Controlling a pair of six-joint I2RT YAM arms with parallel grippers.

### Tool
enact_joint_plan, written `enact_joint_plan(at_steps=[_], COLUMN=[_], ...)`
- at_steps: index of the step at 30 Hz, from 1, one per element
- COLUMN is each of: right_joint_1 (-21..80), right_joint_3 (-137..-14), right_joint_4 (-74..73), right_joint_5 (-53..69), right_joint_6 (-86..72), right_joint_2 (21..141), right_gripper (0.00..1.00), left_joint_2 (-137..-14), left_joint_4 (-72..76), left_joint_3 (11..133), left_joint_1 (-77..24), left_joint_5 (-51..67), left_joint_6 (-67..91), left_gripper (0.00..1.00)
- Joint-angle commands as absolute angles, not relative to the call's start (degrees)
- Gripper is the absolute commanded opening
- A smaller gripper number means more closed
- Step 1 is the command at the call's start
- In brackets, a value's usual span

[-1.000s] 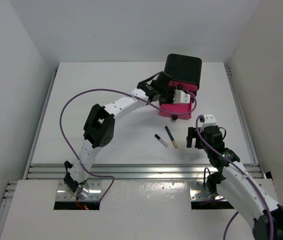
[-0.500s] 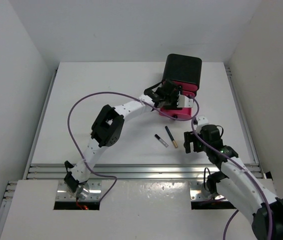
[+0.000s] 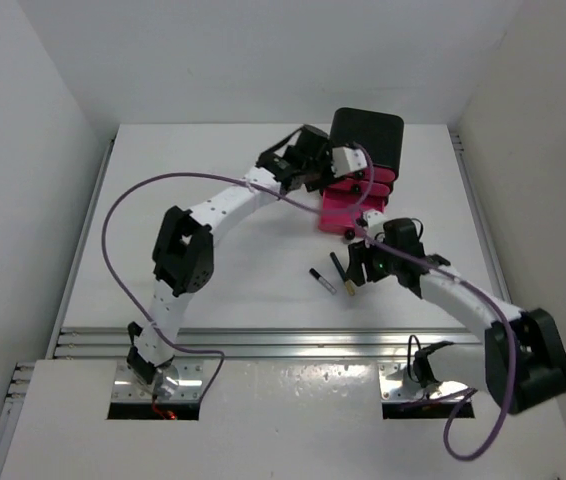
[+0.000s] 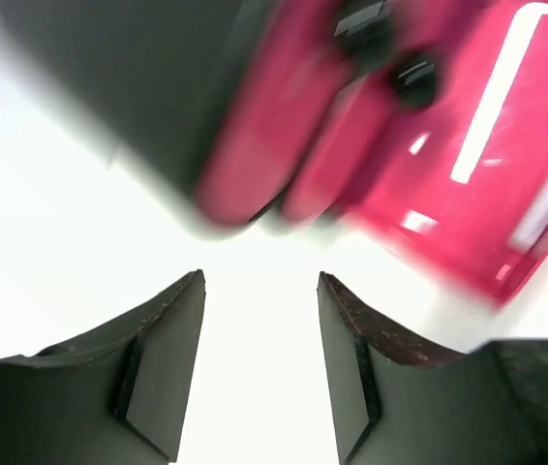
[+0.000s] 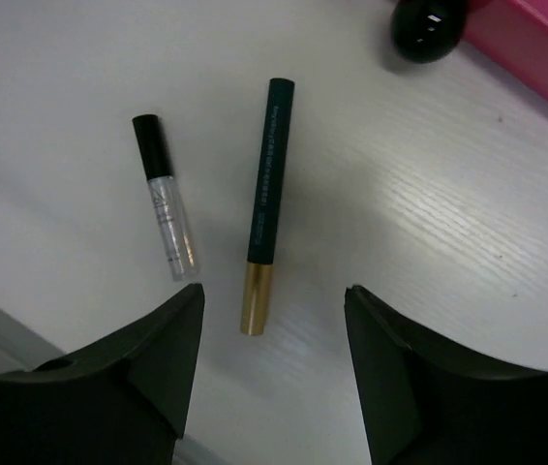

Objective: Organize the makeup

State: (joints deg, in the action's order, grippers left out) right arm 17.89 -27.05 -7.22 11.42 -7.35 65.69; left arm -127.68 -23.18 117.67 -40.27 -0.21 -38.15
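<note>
A thin dark stick with a gold tip (image 5: 266, 203) lies on the white table, and a short clear tube with a black cap (image 5: 165, 199) lies to its left. Both also show in the top view, the stick (image 3: 339, 268) and the tube (image 3: 323, 280). My right gripper (image 5: 272, 310) is open and empty, just above the table, with the gold tip between its fingers; it shows in the top view (image 3: 356, 270). My left gripper (image 4: 259, 291) is open and empty, close in front of the blurred pink drawers (image 4: 448, 145); it shows in the top view (image 3: 348, 178). A pale tube-like item is in the pulled-out drawer.
The black box (image 3: 368, 135) with pink drawers stands at the back right, its lowest drawer (image 3: 353, 218) pulled out. That drawer's black knob (image 5: 429, 24) is just beyond the stick. White walls close in the table on three sides. A metal rail (image 3: 283, 340) runs along the near edge.
My right gripper has swung left and now stands over the gold-tipped stick. My left gripper has drawn back and up from the pulled-out drawer toward the box's upper left.
</note>
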Motion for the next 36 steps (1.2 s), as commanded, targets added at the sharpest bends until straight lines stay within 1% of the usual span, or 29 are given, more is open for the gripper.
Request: enact_joint_plan(at_steps=[1,2,3,4,5,6,9,16,21,23,27,28,30,33,36], right_joint_1=[18.72,18.63,19.33,19.60,19.86,20.82,22.06,23.64,25.48,26.62,26.89,26.89,26.72,26.72,26.54], right_joint_3=[-36.96,-38.13,-39.10,-40.16,-41.91,-42.53,-44.12,-42.01,-44.11,-44.47,-44.12,-44.64,-45.52,-48.07,-51.85], right_joint_4=[-5.53,-6.58,-7.20,-7.38,-7.30,-7.56,-7.99,-7.12,-10.37,-11.25,-10.72,-10.81,-11.51,-14.84,-18.88], right_joint_5=[17.31,18.45,18.37,18.28,17.06,14.88,11.52,6.95,1.15,-0.96,-2.37,-2.72,-2.73,-0.11,2.37], right_joint_6=[-6.15,-6.33,-6.50,-6.42,-6.07,-5.89,-5.27,-6.41,-5.89,-5.54,-5.36,-4.49,-3.52,2.69,9.30], right_joint_2=[74.94,76.45,78.99,81.36,82.26,83.92,87.26,90.87,94.22,95.18,96.33,96.50,96.59,95.45,91.68], right_gripper=[0.59,0.58,0.58,0.56,0.53,0.52,0.48,0.44,0.32,0.28,0.15,0.07,0.00,0.00,0.00], left_joint_2=[-115.00,-113.05,-111.11,-109.27,-107.42,-104.18,-98.64,-92.56,-92.02,-92.02,-92.02,-92.02,-92.02,-92.02,-92.02], left_joint_4=[-27.15,-27.68,-27.69,-28.47,-29.09,-29.09,-30.59,-32.61,-33.13,-33.13,-33.13,-33.13,-33.13,-33.13,-33.13], left_joint_3=[114.28,112.17,107.54,105.14,102.77,98.65,92.05,83.25,79.81,79.28,79.28,79.28,79.28,78.23,77.70], left_joint_1=[-37.10,-35.26,-34.37,-33.58,-32.88,-31.57,-28.84,-23.74,-20.66,-18.99,-17.06,-17.05,-16.52,-15.91,-15.38], left_joint_5=[-0.62,-0.62,-0.62,-0.62,-0.62,-0.62,-0.62,4.22,5.27,6.93,8.44,9.31,10.02,10.02,10.02], left_joint_6=[-32.53,-31.74,-31.73,-31.73,-31.73,-31.73,-29.80,-27.69,-27.69,-27.69,-26.63,-26.63,-26.10,-26.81,-29.17], left_gripper=[0.54,0.54,0.54,0.54,0.54,0.54,0.54,0.54,0.54,0.54,0.54,0.54,0.54,0.54,0.54])
